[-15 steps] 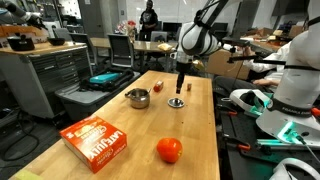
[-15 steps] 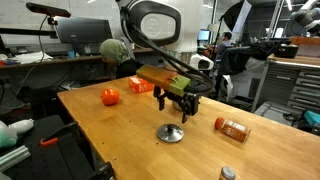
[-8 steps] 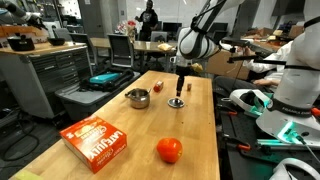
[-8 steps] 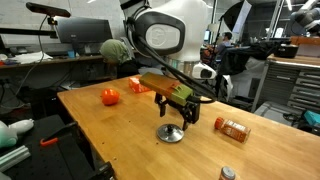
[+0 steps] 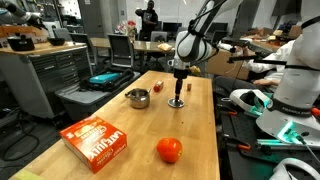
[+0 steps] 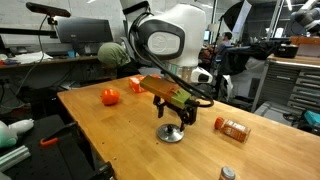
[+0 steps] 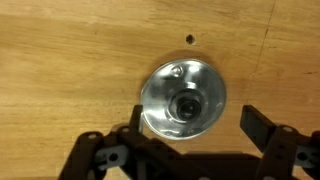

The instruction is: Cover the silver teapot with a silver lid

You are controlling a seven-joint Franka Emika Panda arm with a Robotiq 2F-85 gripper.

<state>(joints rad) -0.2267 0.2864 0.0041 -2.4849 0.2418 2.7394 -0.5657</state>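
Observation:
The silver lid (image 7: 183, 98) lies flat on the wooden table, its dark knob up. It also shows in both exterior views (image 5: 177, 102) (image 6: 170, 133). My gripper (image 7: 190, 128) hangs just above it, open, with a finger on each side of the lid. The gripper shows in both exterior views (image 5: 179, 92) (image 6: 176, 118). The silver teapot (image 5: 137, 97) stands on the table a short way from the lid, mouth open and empty. It is hidden behind the arm in the exterior view from the table's other side.
An orange-red bell pepper (image 5: 169, 150) (image 6: 110, 96) and an orange box (image 5: 96, 142) lie on the table. A small jar sits beyond the teapot. An orange bottle (image 6: 233, 128) lies near the lid. Table edges are close.
The gripper has moved down a little toward the lid and stays open. The lid and teapot have not moved.

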